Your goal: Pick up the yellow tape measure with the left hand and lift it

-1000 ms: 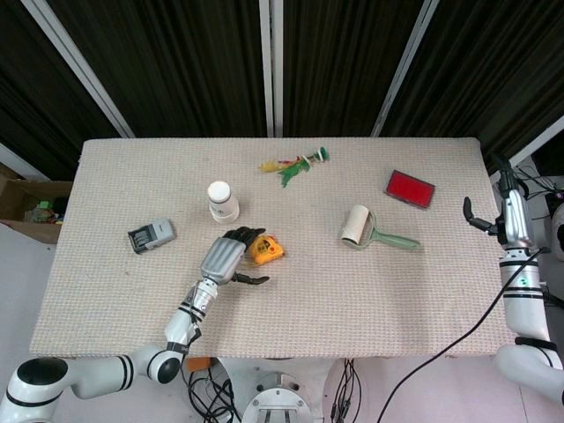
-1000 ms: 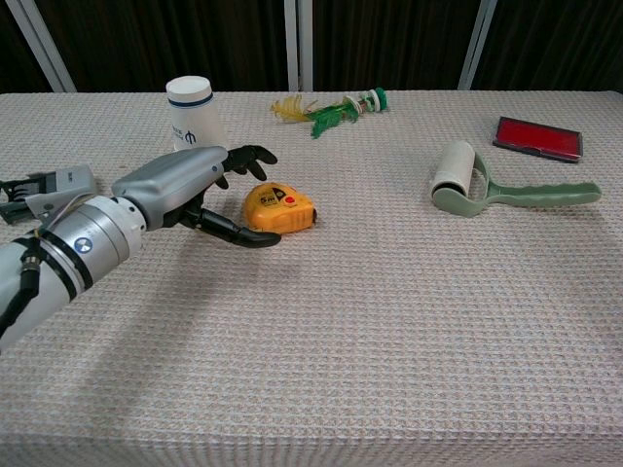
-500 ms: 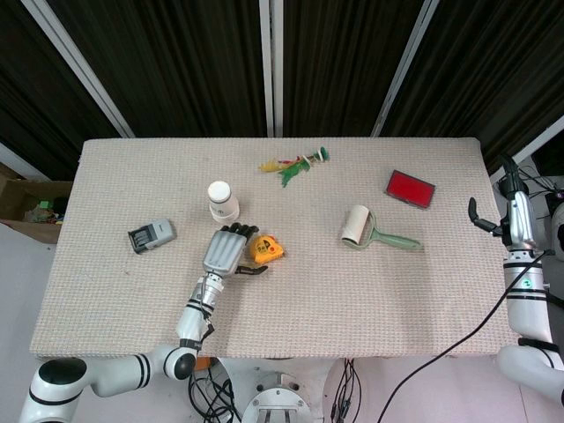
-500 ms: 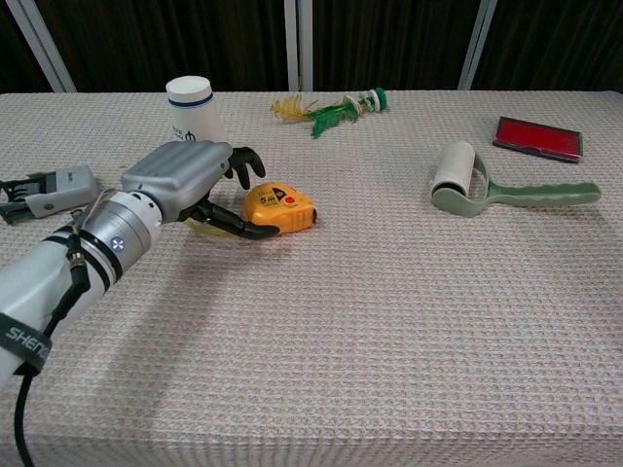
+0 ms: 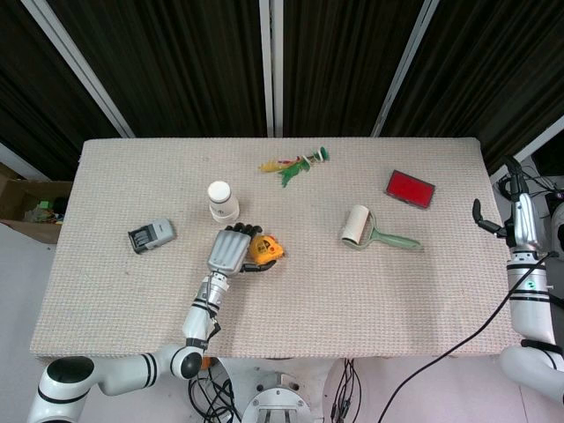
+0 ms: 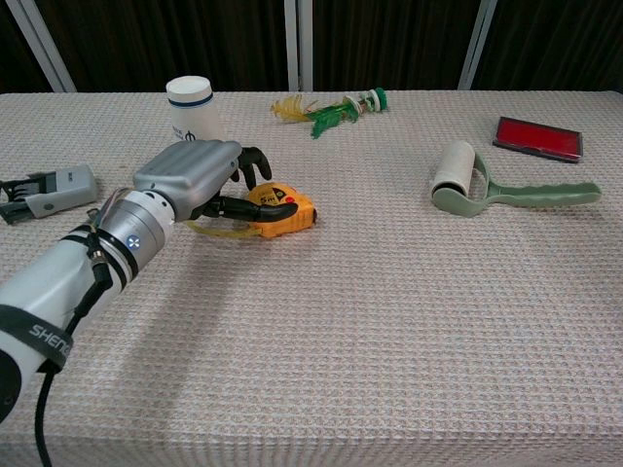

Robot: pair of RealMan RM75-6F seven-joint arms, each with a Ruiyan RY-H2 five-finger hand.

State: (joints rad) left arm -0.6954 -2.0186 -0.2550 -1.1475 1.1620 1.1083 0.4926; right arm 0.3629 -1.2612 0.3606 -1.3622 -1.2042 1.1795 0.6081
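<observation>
Two cameras cover one woven beige table point(image 5: 352, 291). From the head view, a white cylindrical container point(image 5: 222, 201) stands upright with its cap on, so its contents cannot be seen. Just in front of it the yellow tape measure point(image 5: 266, 249) lies on the cloth, a rounded plastic case. The left hand point(image 5: 227, 254), with a metallic grey back and black fingers, is closing around its left side. The right hand point(image 5: 515, 214) hangs off the table's right edge; its fingers are too small to tell.

From the chest view, the tape measure point(image 6: 284, 211) shows a red button on top and a yellow loop trailing under the left hand point(image 6: 192, 177), whose dark fingers point(image 6: 255, 165) are closing on its near and far sides. A grey stapler point(image 6: 51, 190), a green-handled lint roller point(image 6: 492, 187), a flat red box point(image 6: 538, 136) and a feathered toy point(image 6: 328, 108) lie well apart.
</observation>
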